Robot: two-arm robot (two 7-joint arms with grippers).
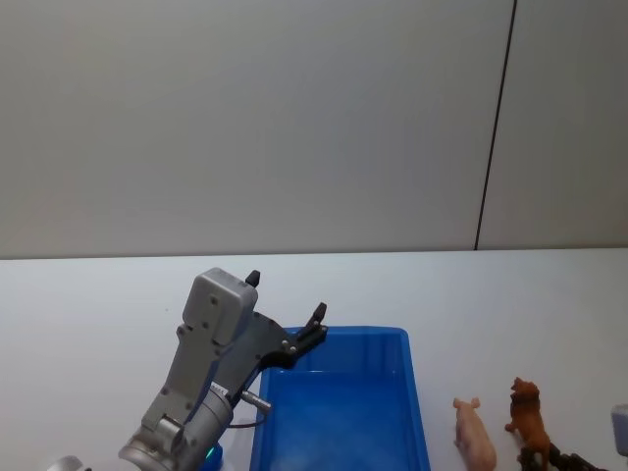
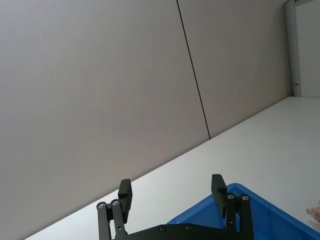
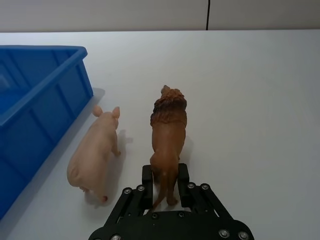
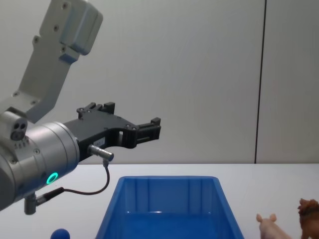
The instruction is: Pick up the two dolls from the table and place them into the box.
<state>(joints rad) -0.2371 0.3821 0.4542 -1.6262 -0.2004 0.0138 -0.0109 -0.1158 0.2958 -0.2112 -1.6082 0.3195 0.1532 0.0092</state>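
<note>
A small blue ball (image 4: 61, 234) sits low at the left of the chest view, cut off by the bottom edge. Behind everything stands a plain, pale grey wall (image 1: 245, 118) – matte and unmarked but for one thin dark vertical seam (image 1: 496, 123) right of centre. In the left wrist view, a pale door frame (image 2: 290, 47) stands at the wall's far end.
</note>
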